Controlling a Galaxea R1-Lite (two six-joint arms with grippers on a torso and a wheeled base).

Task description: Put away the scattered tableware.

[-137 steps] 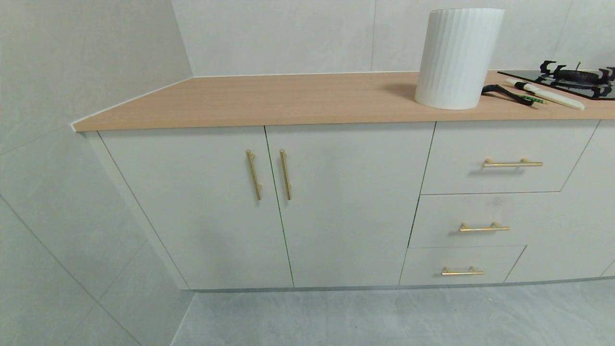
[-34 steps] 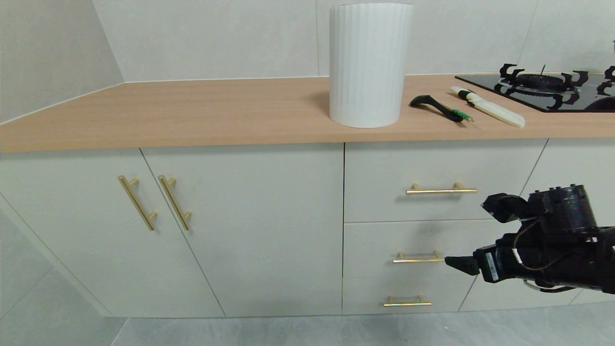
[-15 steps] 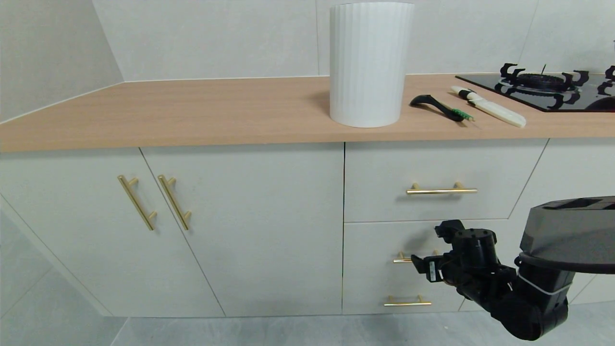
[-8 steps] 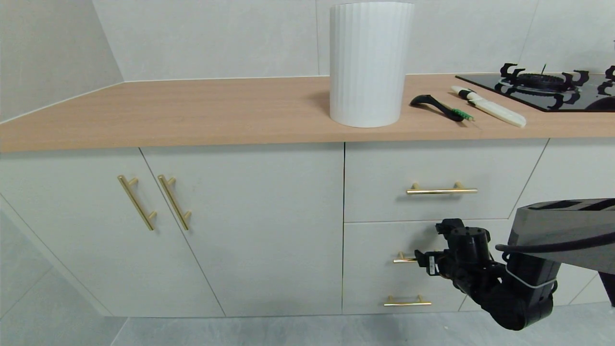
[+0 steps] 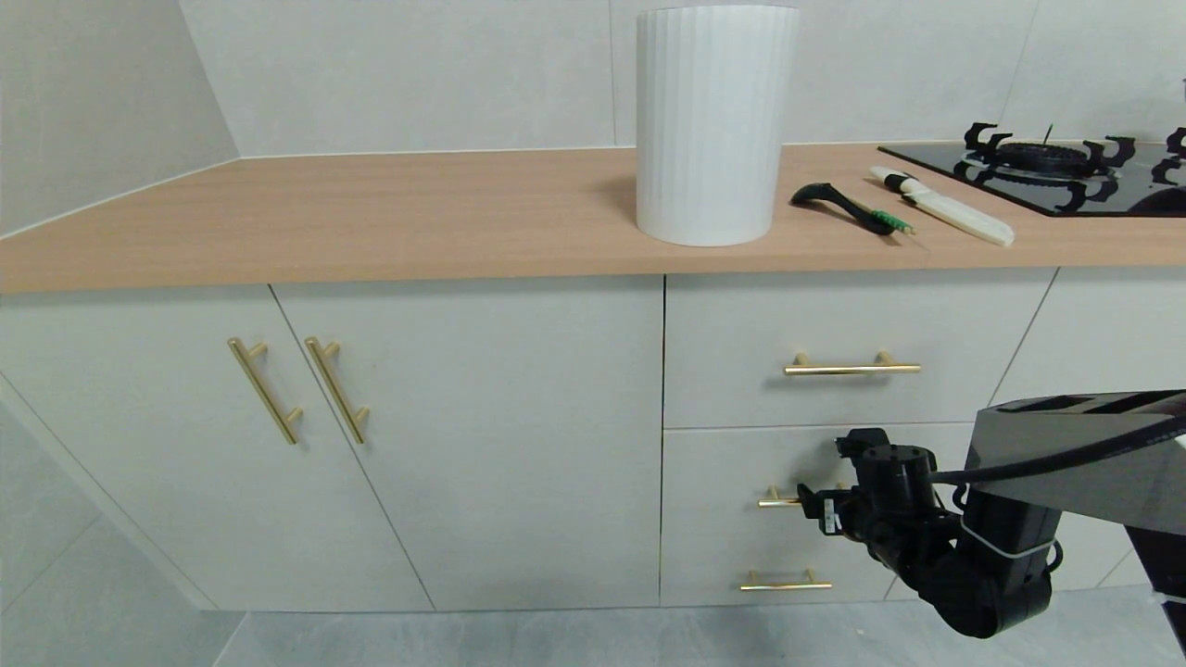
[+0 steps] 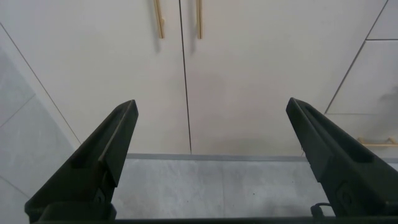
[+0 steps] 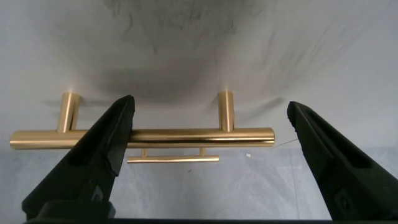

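The right tool (image 5: 819, 508) sits low in front of the drawers, at the middle drawer's brass handle (image 7: 186, 135). Its fingers are spread wide, gripping nothing, and the bar shows between them. The left tool (image 6: 211, 118) is likewise spread wide and holds nothing, facing the foot of the double cabinet doors (image 6: 249, 74). The tableware lies on the tabletop (image 5: 371, 213) — a black peeler (image 5: 843, 207) and a white knife (image 5: 945, 206) side by side, between the white ribbed container (image 5: 709, 125) and the gas hob (image 5: 1047, 171).

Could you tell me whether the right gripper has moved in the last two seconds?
Yes. The right gripper has shifted only slightly: it already covered the right end of the middle drawer handle and still covers that end.
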